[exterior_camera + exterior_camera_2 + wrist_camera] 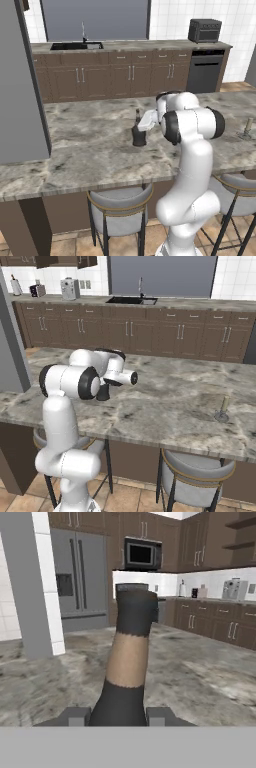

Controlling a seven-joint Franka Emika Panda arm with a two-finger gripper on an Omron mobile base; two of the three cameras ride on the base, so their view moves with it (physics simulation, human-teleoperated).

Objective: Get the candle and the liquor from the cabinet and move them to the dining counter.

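Pinching the liquor [127, 662] low on its neck, the jaws sit one on each side of it, as seen from the hand, so the gripper [118, 716] has the bottle in a narrow hold. It stands upright with its base on, or barely above, the dining counter [90, 145]; I cannot tell which, near the middle of the slab in front of the arm. Well off along the same slab stands the candle [223, 408] in its little grey holder, upright and alone. My worry is the release: the neck is thin and the body heavy below it, so if the fingers let go while the base is not flat down, or drag sideways as they pull back, the bottle could rock and topple. Nearest me two stools [120, 210] are tucked under the edge. Farther back, the sink [76, 46] in the worktop looks to hold nothing, and a toaster oven [204, 30] sits shut at the far end.
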